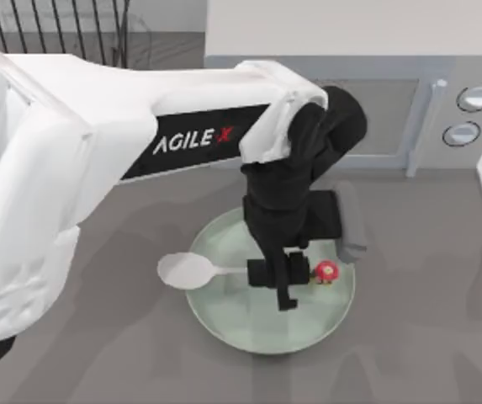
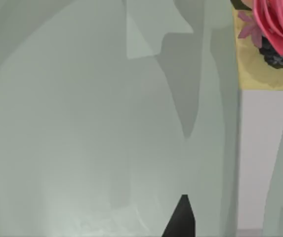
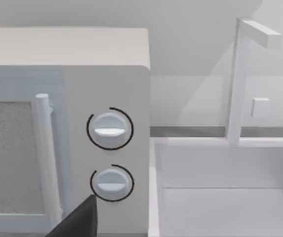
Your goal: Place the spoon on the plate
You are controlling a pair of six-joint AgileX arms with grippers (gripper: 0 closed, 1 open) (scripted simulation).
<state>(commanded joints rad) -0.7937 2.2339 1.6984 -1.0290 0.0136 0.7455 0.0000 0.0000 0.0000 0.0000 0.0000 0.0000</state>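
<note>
Over the plate (image 1: 224, 324), left gripper (image 1: 286, 278) low on the spoon (image 1: 192, 270) handle; fingers' state cannot tell. Spoon bowl overhanging the rim: could tip off onto the bench (image 1: 426, 337) if released.

The plate (image 1: 224, 316) looks glossy, glazed and smooth; the spoon (image 1: 192, 271) a smooth white, perhaps ceramic; the tabletop (image 1: 426, 337) matt grey; the left gripper (image 1: 284, 290) matt black

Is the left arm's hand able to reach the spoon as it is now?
Probably yes: the left hand is already at the spoon handle over the plate, with nothing between them.
</note>
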